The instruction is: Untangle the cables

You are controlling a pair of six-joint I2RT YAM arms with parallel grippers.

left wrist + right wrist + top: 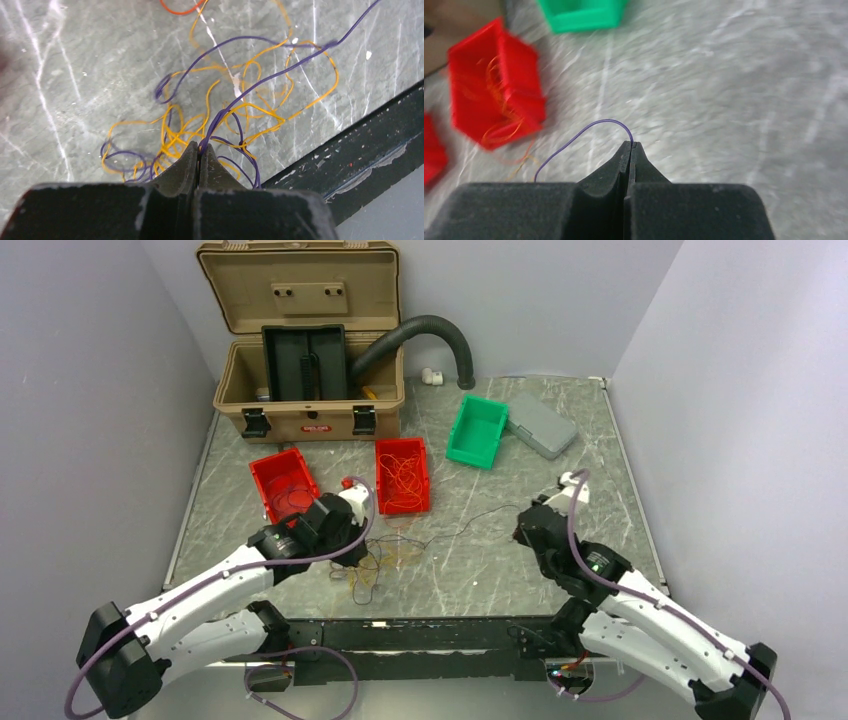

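Centrally, cables [385,552] on veined table [600,460], lilac walls [90,390]

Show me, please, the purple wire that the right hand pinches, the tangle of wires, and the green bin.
purple wire [599,121]: right wrist view, the top of its arc.
tangle of wires [220,116]: left wrist view, a purple strand near its middle.
green bin [468,454]: top external view, its near wall.

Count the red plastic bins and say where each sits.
2. One red plastic bin sits left of centre, before the tan toolbox; the other, just right of it, holds thin orange wires. None seems hidden.
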